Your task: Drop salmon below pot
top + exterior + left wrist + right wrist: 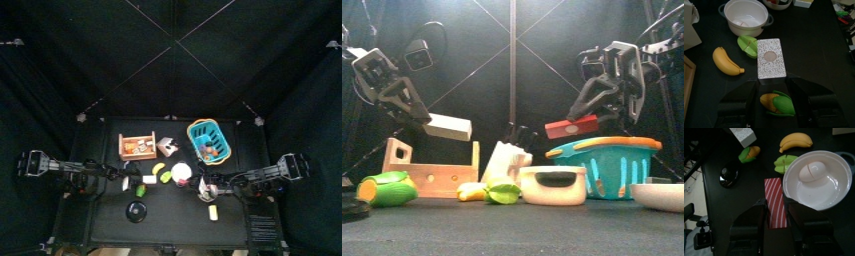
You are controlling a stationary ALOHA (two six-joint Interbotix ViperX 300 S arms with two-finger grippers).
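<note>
R gripper (777, 213) clamps the salmon (775, 202) — striped red slab, held up off the table, over the white bowl (825, 188) rim. L gripper (771, 82) clamps a speckled white block (771, 57), also aloft. Pot (729, 175) sits on the table beside the star fruit, close to salmon.

The top view looks straight down from high above; the table (160, 215) sits small at centre. The front view looks level across it from table height, close to the objects. Each wrist view looks down along its own jaws. Both wrist views share the banana (726, 61) (795, 140).
</note>
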